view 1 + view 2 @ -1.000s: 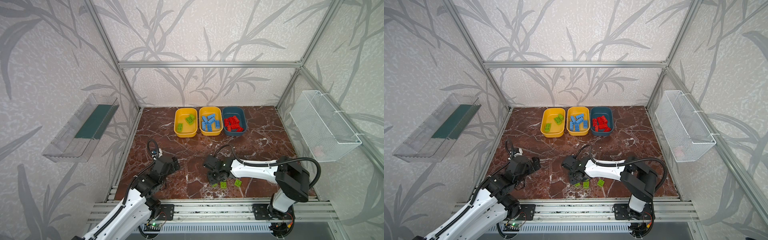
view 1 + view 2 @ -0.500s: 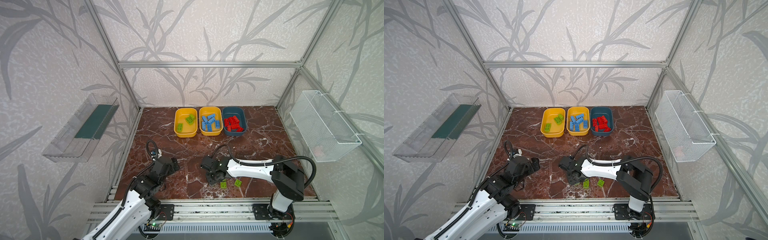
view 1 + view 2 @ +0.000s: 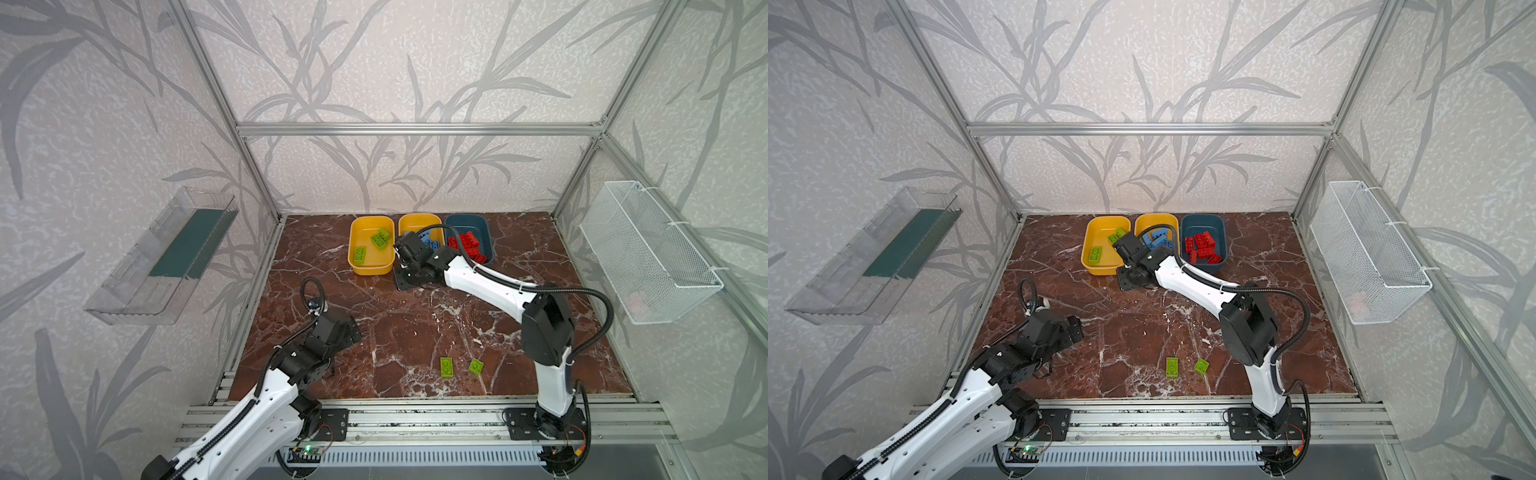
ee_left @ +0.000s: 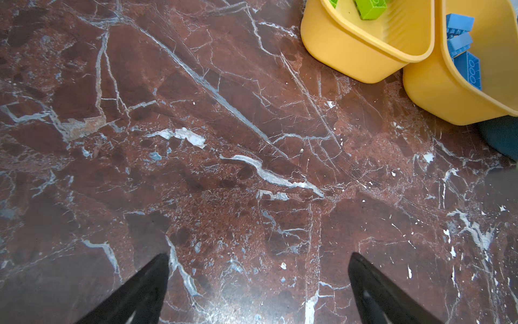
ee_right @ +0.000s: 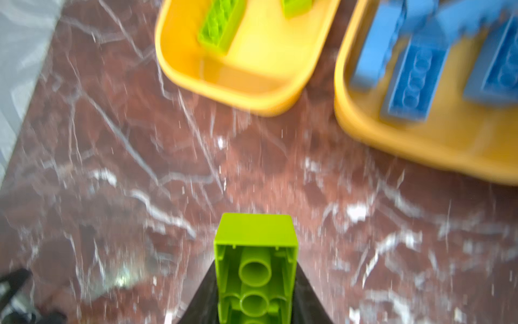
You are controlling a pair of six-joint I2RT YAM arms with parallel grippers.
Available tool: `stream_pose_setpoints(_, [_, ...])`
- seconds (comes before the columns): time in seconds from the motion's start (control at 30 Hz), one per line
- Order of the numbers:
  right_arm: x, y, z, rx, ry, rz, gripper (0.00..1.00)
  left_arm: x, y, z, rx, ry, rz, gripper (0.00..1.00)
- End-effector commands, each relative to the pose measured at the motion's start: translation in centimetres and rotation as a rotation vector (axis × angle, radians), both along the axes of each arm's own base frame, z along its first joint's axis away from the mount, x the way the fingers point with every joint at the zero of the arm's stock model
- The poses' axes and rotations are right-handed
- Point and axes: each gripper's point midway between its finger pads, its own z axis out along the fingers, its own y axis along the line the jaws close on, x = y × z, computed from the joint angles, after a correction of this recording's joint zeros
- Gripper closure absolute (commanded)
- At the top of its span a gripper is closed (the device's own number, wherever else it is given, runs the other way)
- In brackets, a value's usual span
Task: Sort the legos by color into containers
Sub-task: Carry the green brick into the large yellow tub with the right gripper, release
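Room: marble-look counter (image 3: 415,324) inside an alu frame, leaf-print walls, clear wall tray (image 3: 166,257) on 1 side, white wire basket (image 3: 648,257) on the other.
Containers: 3 tubs in a row at the far edge. Yellow tub w/ greens (image 3: 371,245), yellow tub w/ blues (image 3: 1156,237), dark blue tub w/ reds (image 3: 1204,245).
Step in hand: carry phase. Right end effector (image 5: 255,280) is clamped on a lime green brick (image 5: 255,269), hollow underside facing the wrist cam, hanging over bare counter just short of the green tub's near rim.
Left end effector: (image 4: 258,280) jaws spread wide, nothing between them, parked over bare counter near the front-left.
Legos left out: 2 green bricks, (image 3: 446,367) and (image 3: 476,365), close together near the front edge, well apart from the tubs. No red or blue loose that I can see.
Next move calls for: I'd say push fwd a bit more so the brick clears the rim, keep off the blue tub next door, then let go. After that, back for the 2 greens.
Vs 1 s ago: right arm was low at the front by the loose greens, 3 of them on the counter then; now stretched out toward the tubs, 1 brick gone from the group. Left arm hasn't budged.
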Motion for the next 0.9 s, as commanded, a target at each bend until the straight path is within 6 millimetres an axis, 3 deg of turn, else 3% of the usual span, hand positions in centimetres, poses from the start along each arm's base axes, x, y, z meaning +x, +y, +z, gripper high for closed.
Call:
stream_pose_setpoints(0.0, [3.7, 2.2, 0.4, 0.057, -0.045, 0.049, 0.76, 0.9, 0.6, 1.1, 0.022, -0.025, 0.041, 0.01])
stream_pose_setpoints(0.07, [6.1, 3.3, 0.9, 0.099, -0.063, 0.049, 0.76, 1.0, 0.8, 1.2, 0.030, -0.025, 0.052, 0.01])
stream_pose_setpoints(0.23, [10.8, 6.2, -0.2, 0.191, -0.063, 0.077, 0.72, 1.4, 1.2, 1.1, 0.037, -0.016, 0.087, 0.01])
stream_pose_setpoints(0.33, [12.5, 7.3, -0.2, 0.274, -0.074, 0.085, 0.51, 1.8, 1.4, 1.0, 0.046, -0.002, 0.099, 0.01])
stream_pose_setpoints(0.43, [13.7, 7.0, 0.5, 0.344, -0.072, 0.070, 0.32, 2.3, 1.3, 0.9, 0.057, 0.020, 0.095, 0.01])
stream_pose_setpoints(0.57, [13.2, 6.4, 3.3, 0.358, -0.114, 0.093, 0.20, 2.8, 0.9, 1.0, 0.056, 0.041, 0.087, 0.01])
stream_pose_setpoints(0.7, [11.3, 4.8, 7.1, 0.342, -0.157, 0.110, 0.20, 3.0, 0.0, 1.2, 0.018, 0.049, 0.063, 0.01])
stream_pose_setpoints(0.87, [7.7, 1.8, 9.3, 0.287, -0.147, 0.107, 0.20, 2.8, -1.4, 1.5, -0.049, 0.047, 0.009, 0.01])
